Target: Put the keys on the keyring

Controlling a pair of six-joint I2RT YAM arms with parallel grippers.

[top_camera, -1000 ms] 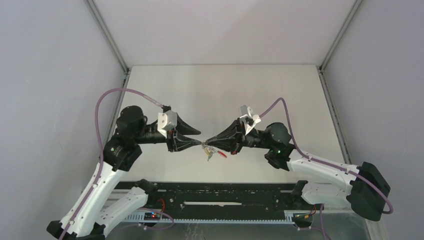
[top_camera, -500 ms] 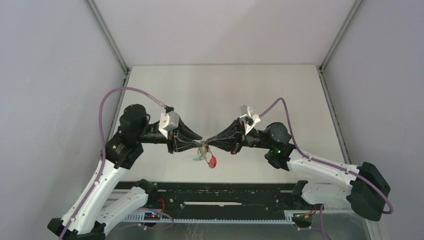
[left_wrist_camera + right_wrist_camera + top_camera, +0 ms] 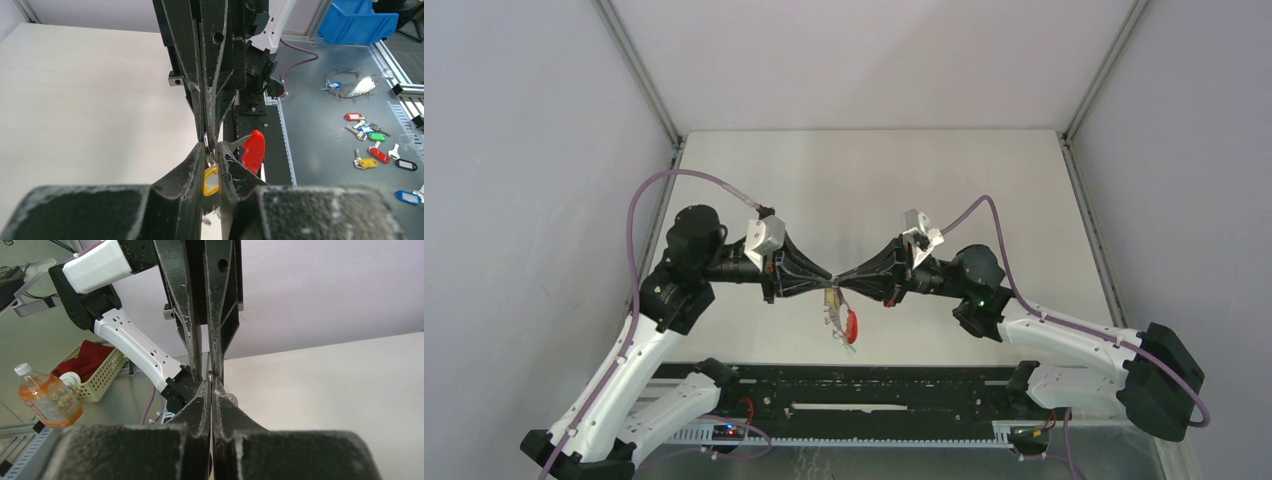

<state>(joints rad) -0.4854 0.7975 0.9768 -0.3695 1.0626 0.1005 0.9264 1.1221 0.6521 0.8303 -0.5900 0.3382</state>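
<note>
The left gripper (image 3: 212, 155) and the right gripper (image 3: 210, 385) meet tip to tip above the white table (image 3: 984, 170). Both pinch the thin grey metal keyring (image 3: 834, 312), nearly closed. A red key tag (image 3: 253, 149) hangs down. The small key with the yellow head (image 3: 210, 181) sits between the left fingers.

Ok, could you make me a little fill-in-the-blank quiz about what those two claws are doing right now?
1. The left gripper and right gripper meet tip to tip, both squeezed ____.
2. The key between the left gripper's fingers has a ____ head.
3. The key tag hanging beside it is ____.
4. The bottle in the right wrist view holds ____ liquid.
Missing words: shut, yellow, red, orange.
</note>
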